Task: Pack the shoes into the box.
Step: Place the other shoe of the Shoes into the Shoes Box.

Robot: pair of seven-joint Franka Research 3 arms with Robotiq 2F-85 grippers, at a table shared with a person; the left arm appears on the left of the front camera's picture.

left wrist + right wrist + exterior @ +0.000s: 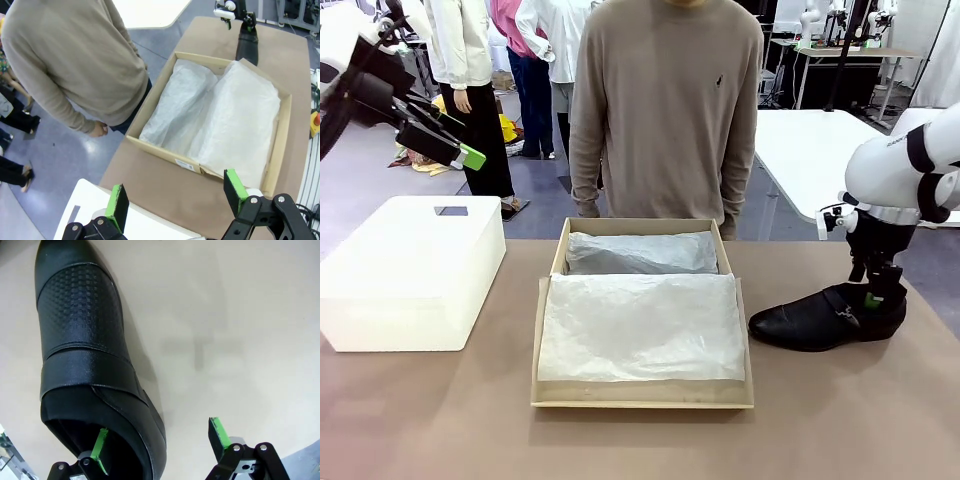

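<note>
The bench [640,445] has a flat, matte brown top that runs along the bottom edge of the front view.

1. Left of frame: a white plastic bin [410,270] stands on the bench. It is rectangular with rounded corners, and its top is open.
2. Upper left of frame: the left tool [460,140] hangs high above the bin. In the left wrist view the left tool [177,197] has its black fingers spread wide with nothing between the green pads.
3. Centre of frame: the box [642,403] is tan cardboard with low walls and lies open. Crumpled, semi-matte white tissue paper [640,325] covers its inside in two swells, a narrower one at the far side and a broader one at the near side. In the left wrist view a small printed label [185,164] sits on one outer wall of the box [150,145].
4. Upper centre of frame: a person in a beige knit sweater [665,110] stands behind the box.
5. Lower right of frame: one shoe [825,318] lies on the bench just beside the box's right wall, outside it. Its pointed toe faces the box. The leather is glossy black. In the right wrist view the shoe [85,340] shows a smooth toe cap, a grid-embossed panel and a plain strap band.
6. Right of frame: the right tool [873,297] is lowered at the shoe's heel end. In the right wrist view the right tool [160,440] is spread. One finger sits inside the shoe's opening and the other stands clear over the bare bench.
</note>
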